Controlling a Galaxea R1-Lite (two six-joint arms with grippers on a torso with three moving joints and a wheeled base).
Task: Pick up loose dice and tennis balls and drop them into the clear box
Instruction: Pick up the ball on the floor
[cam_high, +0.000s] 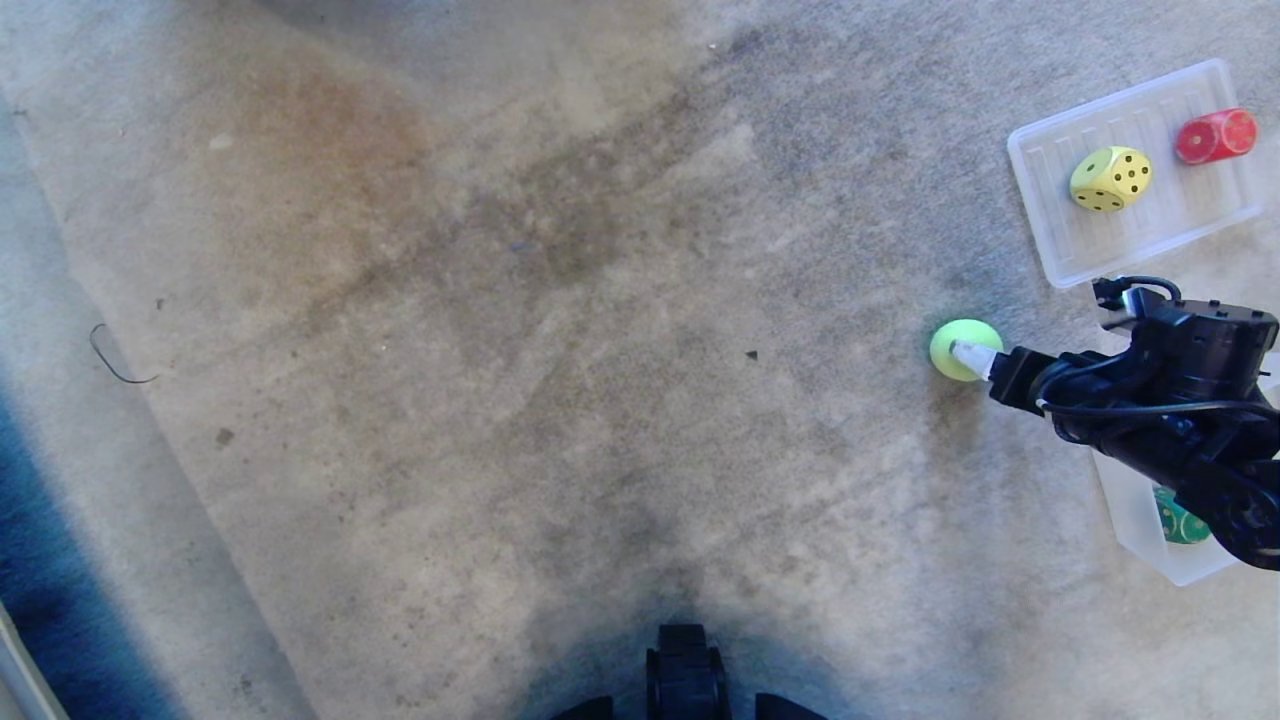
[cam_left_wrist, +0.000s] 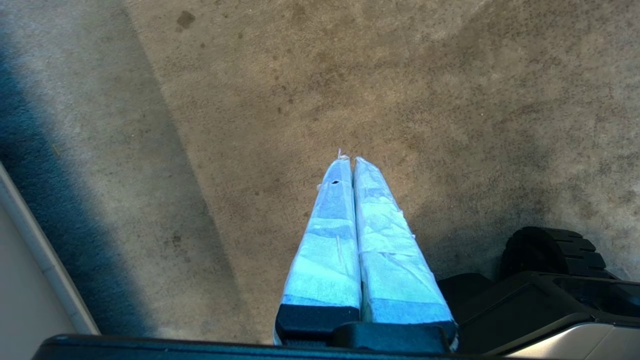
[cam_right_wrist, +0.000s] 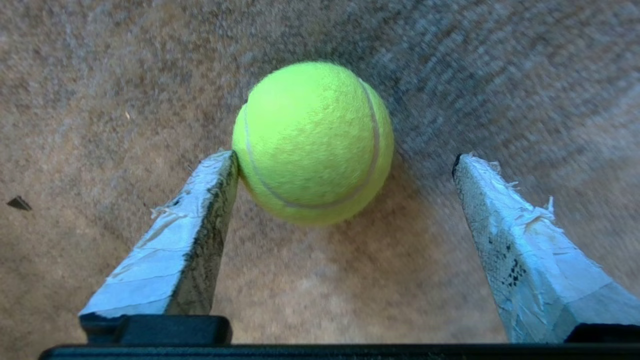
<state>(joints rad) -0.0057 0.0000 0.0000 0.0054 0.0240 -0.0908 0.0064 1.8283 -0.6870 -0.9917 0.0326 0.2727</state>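
A yellow die (cam_high: 1110, 179) and a red die (cam_high: 1215, 136) are held in the shallow tray (cam_high: 1060, 255); a green die (cam_high: 1178, 523) lies in the clear box (cam_high: 1135, 520). The right gripper (cam_right_wrist: 345, 160) is spread around a tennis ball (cam_right_wrist: 312, 142) on the carpet (cam_high: 500, 350); the left gripper (cam_left_wrist: 347, 162) is pressed together.

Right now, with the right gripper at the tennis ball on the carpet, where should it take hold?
Across the tennis ball's widest middle, coming from above. It is round, free on the carpet, and already sits between the right gripper's open jaws, though off-centre toward one finger.
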